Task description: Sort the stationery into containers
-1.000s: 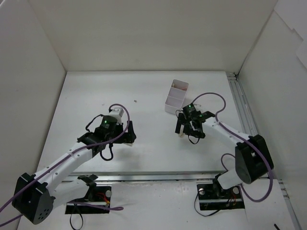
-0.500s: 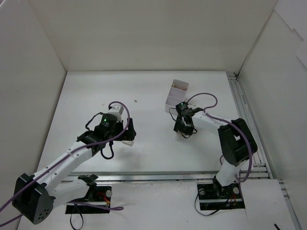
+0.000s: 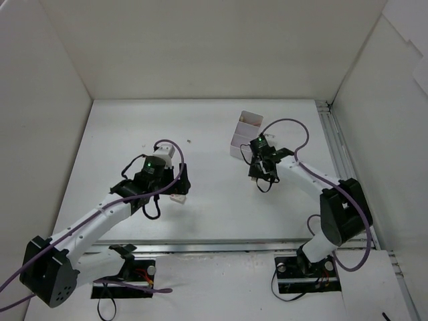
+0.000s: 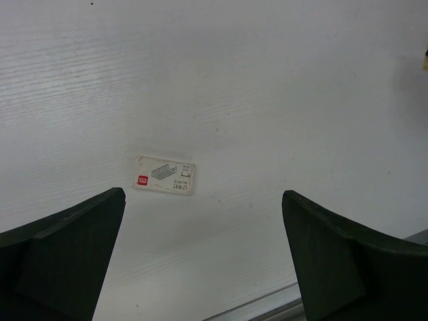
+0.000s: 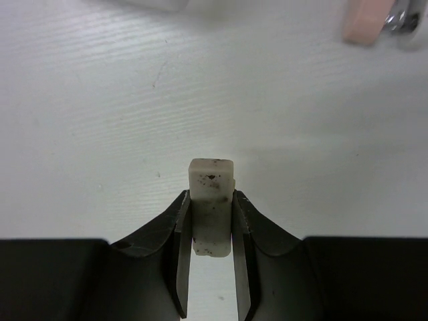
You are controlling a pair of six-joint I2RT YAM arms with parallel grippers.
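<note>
My right gripper [image 5: 212, 198] is shut on a small white eraser block [image 5: 212, 175] with dark specks, which stands up between the fingers above the table. In the top view that gripper [image 3: 258, 176] hangs just in front of the white divided container [image 3: 246, 132]. A pink piece [image 5: 366, 23] lies at the far right beside a shiny metal part [image 5: 403, 20]. My left gripper [image 4: 202, 195] is wide open over the table, with a small flat white labelled box [image 4: 164, 175] lying just beyond its fingers. From above, the left gripper [image 3: 175, 190] is at centre left.
White walls close in the table on three sides. A metal rail [image 3: 338, 154] runs along the right edge, and another strip [image 4: 267, 306] lies at the near edge. A tiny dark speck [image 3: 189, 141] sits behind the left arm.
The right gripper has closed on the eraser block and shifted back toward the container. The left arm has hardly moved, still open.
</note>
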